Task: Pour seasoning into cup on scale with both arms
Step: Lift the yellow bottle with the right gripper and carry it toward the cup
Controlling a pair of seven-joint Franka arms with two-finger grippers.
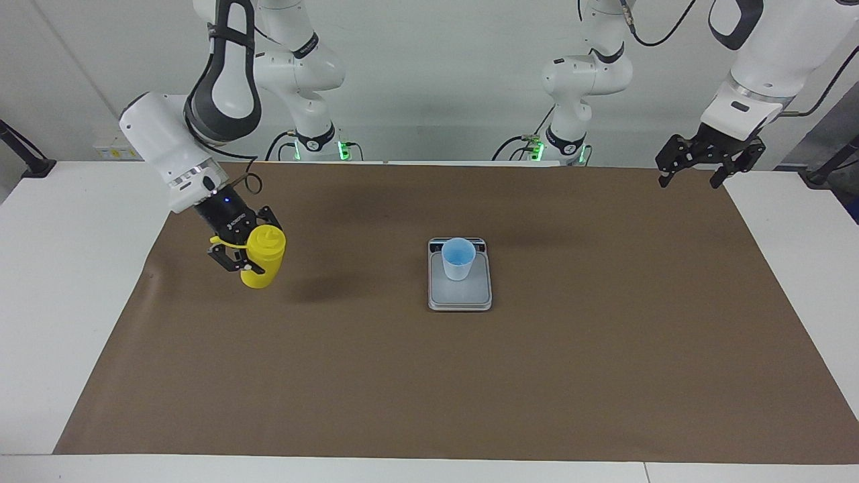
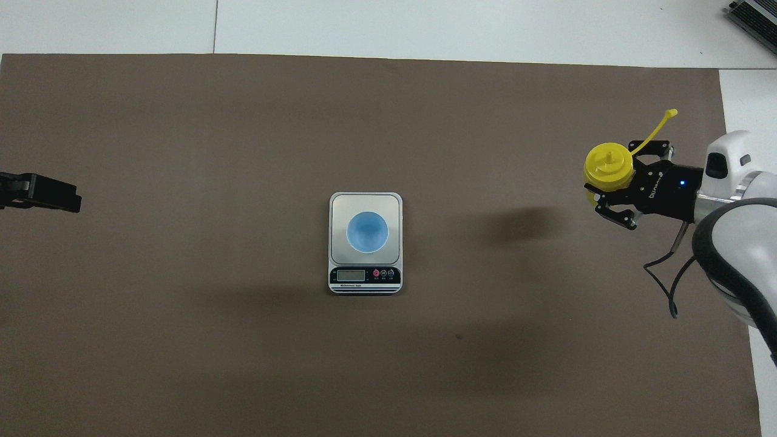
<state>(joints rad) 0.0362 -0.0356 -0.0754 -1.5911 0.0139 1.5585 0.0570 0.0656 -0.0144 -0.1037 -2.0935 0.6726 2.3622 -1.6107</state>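
Note:
The seasoning (image 1: 263, 265), a yellow squeeze bottle, hangs tilted above the brown mat near the right arm's end of the table, its shadow apart from it. My right gripper (image 1: 257, 256) is shut on its body. In the overhead view the seasoning (image 2: 609, 165) shows its nozzle top in the right gripper (image 2: 607, 182), with the thin cap strap sticking out. The pale blue cup (image 1: 459, 260) stands upright on the scale (image 1: 463, 295) at mid-table. The overhead view shows the cup (image 2: 366, 232) on the scale (image 2: 364, 276), whose display strip faces the robots. My left gripper (image 1: 688, 178) waits open in the air over the mat's side edge.
A brown mat (image 1: 429, 376) covers most of the white table (image 1: 60, 268). Only the tip of the left gripper (image 2: 57, 197) shows in the overhead view, at the mat's edge. Both arm bases stand at the robots' end of the table.

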